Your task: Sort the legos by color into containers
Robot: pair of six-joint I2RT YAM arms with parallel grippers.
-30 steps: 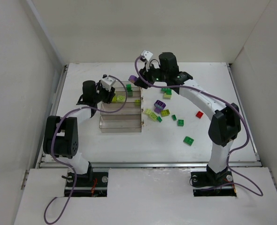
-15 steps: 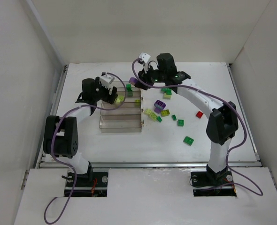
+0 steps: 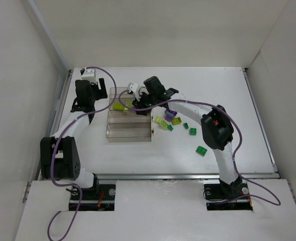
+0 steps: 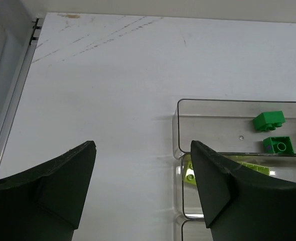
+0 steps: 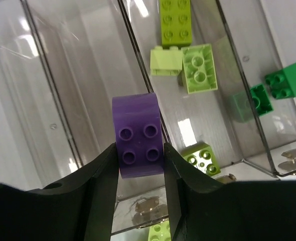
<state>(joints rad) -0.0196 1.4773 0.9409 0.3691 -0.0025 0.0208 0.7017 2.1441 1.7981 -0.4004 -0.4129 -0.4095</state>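
Note:
The four-bin clear tray (image 3: 129, 131) stands left of centre. My right gripper (image 3: 138, 103) hangs over its far bins, shut on a purple brick (image 5: 137, 143), which sits above the wall between two bins. In the right wrist view, one bin holds yellow-green bricks (image 5: 198, 68) and the bin beyond it holds dark green bricks (image 5: 287, 80). My left gripper (image 3: 84, 100) is open and empty over bare table, left of the tray (image 4: 177, 125). Its view shows green bricks (image 4: 268, 120) and a yellow-green brick (image 4: 190, 173) inside the bins.
Loose bricks lie right of the tray: a purple one (image 3: 169, 115), yellow-green ones (image 3: 160, 122) and small green ones (image 3: 193, 131), with another green one (image 3: 201, 150) nearer. My right arm's elbow (image 3: 215, 125) hides the red brick's spot. White walls enclose the table.
My right gripper has come nearer and down from the tray's far right corner to above the bins, carrying the purple brick. My left gripper has pulled back left, off the tray, and is empty.

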